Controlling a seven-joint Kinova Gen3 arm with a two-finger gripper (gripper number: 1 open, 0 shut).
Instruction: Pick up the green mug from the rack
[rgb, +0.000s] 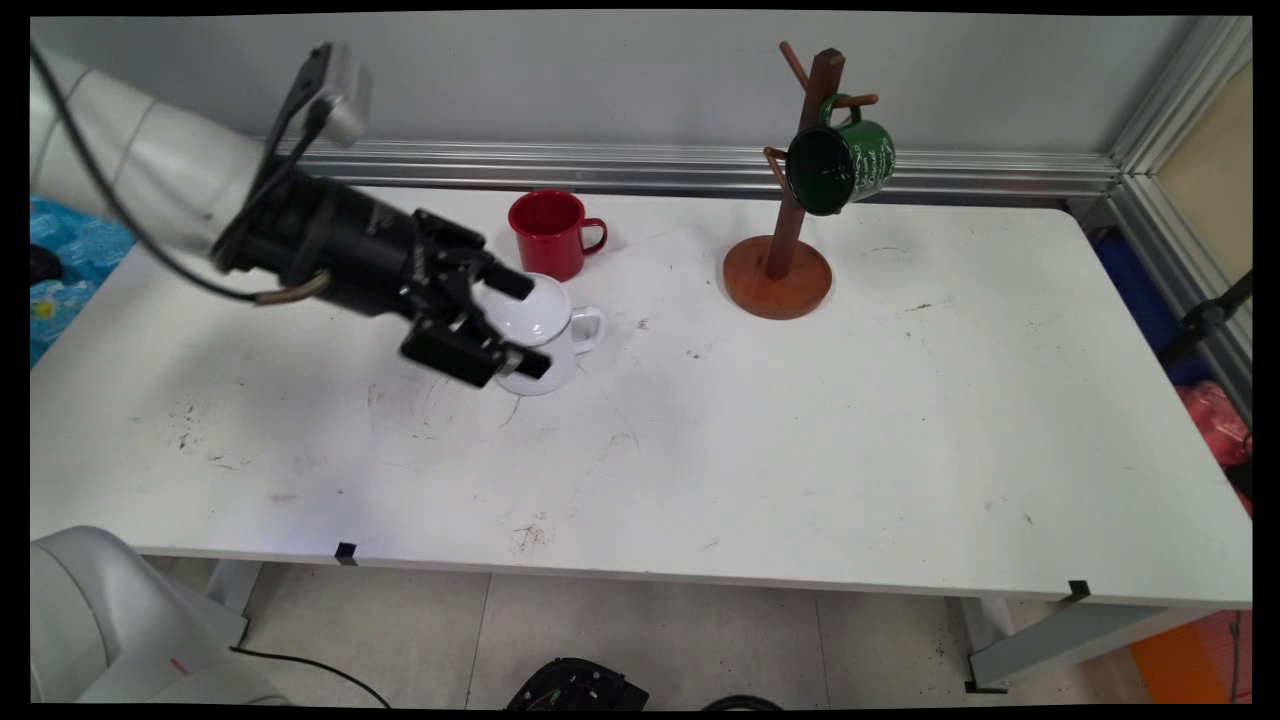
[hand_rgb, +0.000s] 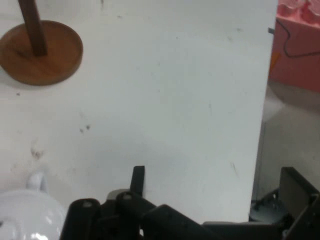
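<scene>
surface: a white table (rgb: 800, 450), scuffed with dark marks, backed by a grey wall with an aluminium rail along its foot.

nearest item: the gripper (rgb: 522, 322), reaching in low from the left with its axis slanting down about halfway between upright and level and pointing right. its fingers stand well apart, one on the far side of a white mug (rgb: 545, 335) and one on the near side, so the mug's rim lies between them. contact cannot be confirmed; the jaws are not closed on anything. in the hand view the white mug (hand_rgb: 30, 217) sits at the lower left corner, off the centre line between the two fingers, and one finger (hand_rgb: 138, 181) shows beside it.

the white mug stands upright, its handle turned to the right, away from the arm.

just behind it, a red mug (rgb: 548, 233) stands upright, handle also to the right; the two appear close, touching cannot be told.

farther right, well apart from both: a wooden mug tree (rgb: 785, 255) on a round base, with a green mug (rgb: 838, 165) hung by its handle from a peg, mouth facing the camera.
</scene>
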